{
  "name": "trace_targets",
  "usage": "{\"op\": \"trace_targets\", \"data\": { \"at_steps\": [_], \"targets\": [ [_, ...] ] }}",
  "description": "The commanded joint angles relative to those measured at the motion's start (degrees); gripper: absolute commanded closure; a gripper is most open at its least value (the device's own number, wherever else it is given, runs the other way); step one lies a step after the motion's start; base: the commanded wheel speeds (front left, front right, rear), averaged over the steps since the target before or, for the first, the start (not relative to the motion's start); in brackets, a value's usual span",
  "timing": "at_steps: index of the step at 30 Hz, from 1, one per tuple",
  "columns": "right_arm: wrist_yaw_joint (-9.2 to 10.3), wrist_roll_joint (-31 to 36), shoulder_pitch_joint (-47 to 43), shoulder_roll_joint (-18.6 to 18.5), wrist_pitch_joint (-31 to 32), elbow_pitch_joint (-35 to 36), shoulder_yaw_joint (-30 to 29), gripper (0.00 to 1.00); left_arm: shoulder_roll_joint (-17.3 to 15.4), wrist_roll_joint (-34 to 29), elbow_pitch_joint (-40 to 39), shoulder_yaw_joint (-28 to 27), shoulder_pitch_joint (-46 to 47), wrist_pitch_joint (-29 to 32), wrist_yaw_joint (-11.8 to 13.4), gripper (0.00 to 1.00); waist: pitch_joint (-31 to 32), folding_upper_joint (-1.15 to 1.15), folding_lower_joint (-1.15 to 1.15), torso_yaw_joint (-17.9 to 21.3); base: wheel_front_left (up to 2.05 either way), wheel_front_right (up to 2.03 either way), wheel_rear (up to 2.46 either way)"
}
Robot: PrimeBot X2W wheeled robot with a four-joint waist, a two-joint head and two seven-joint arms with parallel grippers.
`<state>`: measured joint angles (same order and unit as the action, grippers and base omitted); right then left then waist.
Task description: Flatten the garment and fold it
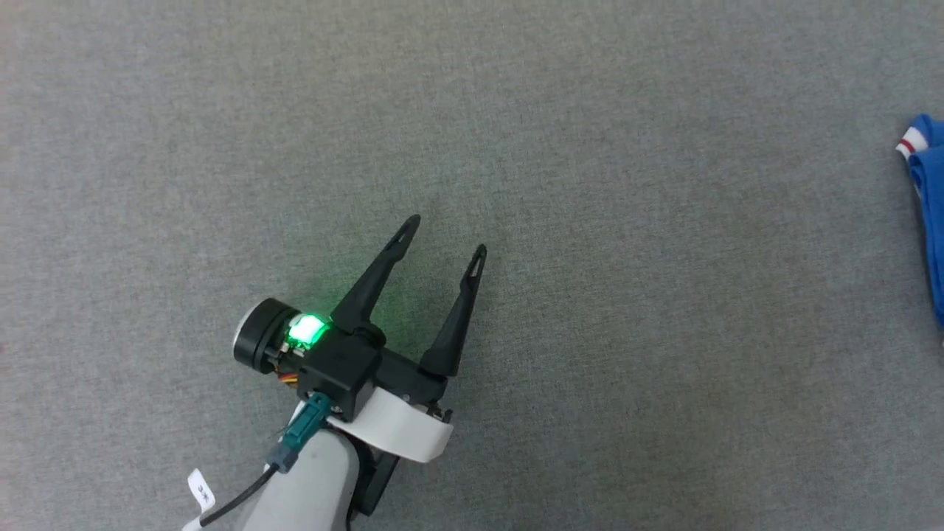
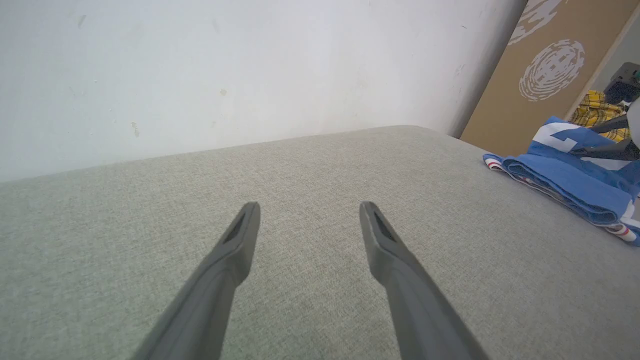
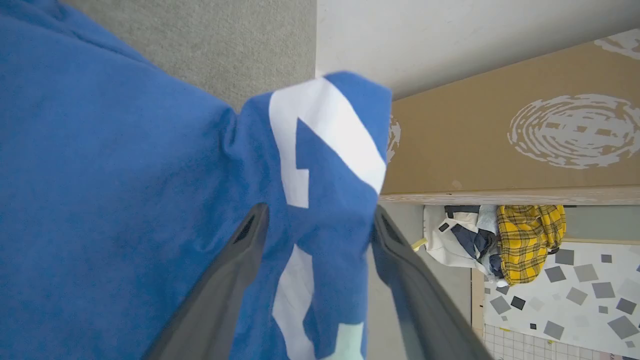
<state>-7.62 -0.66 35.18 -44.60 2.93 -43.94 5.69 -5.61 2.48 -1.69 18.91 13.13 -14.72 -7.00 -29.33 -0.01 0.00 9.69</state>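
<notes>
The jersey shirt (image 3: 125, 175) is lying folded in layers, folding about done: the right end effector (image 3: 318, 220) is straddling a raised fold, spread like the left end effector (image 1: 447, 235), so withdrawing looks next.

White number fragments on the garment (image 3: 100, 175), none legible

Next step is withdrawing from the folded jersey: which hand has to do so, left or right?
Right, probably. The right hand, open, straddles a raised fold of the garment, while the left hand hangs open over the grey surface, with the garment far off to its right.
</notes>
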Motion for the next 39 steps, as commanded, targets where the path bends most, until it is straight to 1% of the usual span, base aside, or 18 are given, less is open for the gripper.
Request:
{"op": "trace_targets", "data": {
  "at_steps": [1, 7, 9, 10, 15, 16, 18, 24, 25, 28, 32, 36, 39],
  "targets": [
    [0.13, 1.5, 1.2, 0.6, -0.8, -0.2, -1.2, 0.0, 0.1, 0.3, 0.4, -0.4, -0.1, -0.3, -0.1, 0.0, 3.3, 0.01, 0.0, 0.0, 0.0, 0.0, 0.0],
    [0.13, 2.6, 2.0, 3.1, -3.2, 1.9, -0.6, 0.0, 0.9, 1.7, 1.5, -2.0, -3.4, -0.3, 0.8, 0.0, 11.4, 0.01, 0.0, -0.4, 0.0, 0.0, 0.0],
    [0.13, 1.3, 2.4, 4.6, -4.4, 3.1, -0.4, 0.0, 1.2, 2.2, 1.9, -2.9, -5.0, -0.3, 1.3, 0.0, 14.4, 0.01, 0.0, -0.6, 0.0, 0.0, 0.0],
    [0.13, 1.3, 2.4, 4.6, -4.4, 3.1, -0.4, 0.0, 1.2, 2.2, 1.9, -2.9, -5.0, -0.3, 1.3, 0.0, 14.4, 0.01, 0.0, -0.6, 0.0, 0.0, 0.0],
    [0.13, -2.1, 1.7, 8.0, -7.7, 7.2, 0.6, 0.0, 1.8, 3.7, 2.5, -5.9, -9.1, -0.3, 2.9, 0.0, 21.0, 0.01, 0.0, -1.8, 0.0, 0.0, 0.0],
    [0.13, -3.9, 0.4, 9.6, -9.1, 9.3, -0.3, 0.0, 2.0, 5.0, 3.1, -7.3, -10.6, -0.3, 3.2, 0.0, 23.2, 0.01, 0.0, -2.7, 0.0, 0.0, 0.0],
    [0.13, -5.5, -1.9, 11.3, -10.8, 12.0, -1.4, 0.0, 2.3, 7.4, 3.1, -9.0, -11.5, -0.3, 3.4, 0.0, 25.1, 0.01, 0.0, -3.6, 0.0, 0.0, 0.0],
    [0.13, -8.1, -11.4, 19.1, -13.1, 22.7, -6.1, 0.0, 2.5, 6.4, 4.0, -12.1, -13.9, -0.3, 4.8, 0.0, 28.8, 0.01, 0.0, -5.9, 0.0, 0.0, 0.0],
    [0.13, -8.1, -11.4, 19.1, -13.1, 22.7, -6.1, 0.0, 2.5, 6.4, 4.0, -12.1, -13.9, -0.3, 4.8, 0.0, 28.8, 0.01, 0.0, -5.9, 0.0, 0.0, 0.0],
    [0.13, -9.2, -16.5, 24.9, -13.5, 28.6, -8.8, 0.0, 2.2, 5.0, 4.7, -12.8, -15.0, -0.3, 4.9, 0.0, 29.9, 0.01, 0.0, -6.9, 0.0, 0.0, 0.0],
    [0.13, -8.6, -23.1, 31.9, -13.7, 35.0, -10.0, 0.0, 2.2, 3.9, 5.5, -13.6, -16.2, -0.3, 5.6, 0.0, 30.9, 0.01, 0.0, -8.1, 0.0, 0.0, 0.0],
    [0.13, -8.2, -28.7, 37.1, -14.5, 37.8, -10.8, 0.0, 2.3, 3.2, 6.1, -14.0, -17.1, -0.3, 6.4, 0.0, 31.4, 0.01, 0.0, -9.4, 0.0, 0.0, 0.0],
    [0.13, -7.8, -32.0, 39.2, -15.0, 37.8, -10.2, 0.0, 2.3, 2.5, 7.0, -14.8, -17.6, -0.3, 7.3, 0.0, 31.7, 0.01, 0.0, -9.9, 0.0, 0.0, 0.0]
  ]
}}
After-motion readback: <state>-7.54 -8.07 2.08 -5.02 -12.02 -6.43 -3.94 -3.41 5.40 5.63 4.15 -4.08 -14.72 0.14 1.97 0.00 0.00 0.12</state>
